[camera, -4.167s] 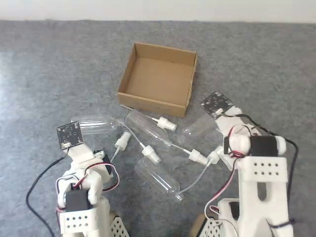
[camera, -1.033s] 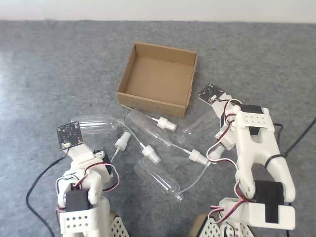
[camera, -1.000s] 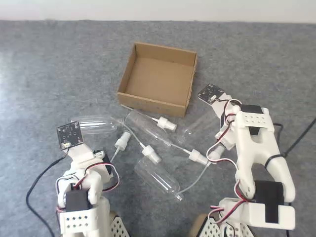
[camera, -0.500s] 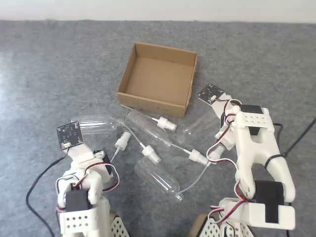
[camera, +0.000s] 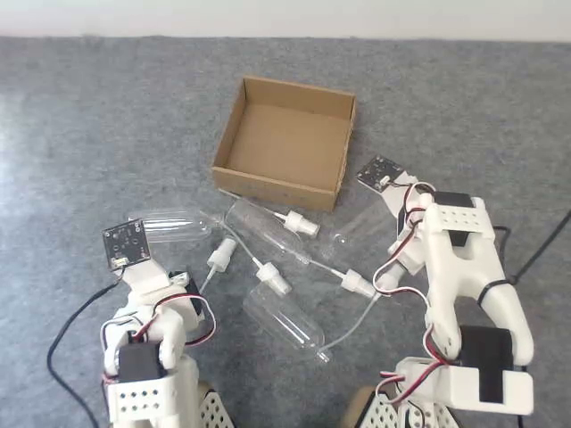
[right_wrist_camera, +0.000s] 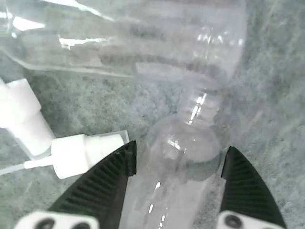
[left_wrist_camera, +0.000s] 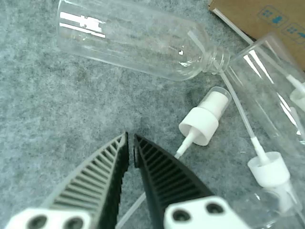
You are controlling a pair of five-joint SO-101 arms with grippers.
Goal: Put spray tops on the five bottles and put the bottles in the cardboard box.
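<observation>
Right gripper (right_wrist_camera: 179, 149) released, jaws spread either side of a clear bottle (right_wrist_camera: 176, 191) lying on the grey surface (camera: 107, 116); a loose spray top (right_wrist_camera: 78, 153) lies just beside that bottle. Left gripper (left_wrist_camera: 131, 141) clenched on nothing, tips near a second spray top (left_wrist_camera: 204, 124) and an uncapped bottle (left_wrist_camera: 133, 38); cardboard box (camera: 272, 187) stands upright, with bottles lying scattered on the surface near its front wall.

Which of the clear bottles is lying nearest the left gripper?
The leftmost bottle, lying on its side with a bare neck, just ahead of the left gripper. The rest lie farther off, toward the other arm's side.
</observation>
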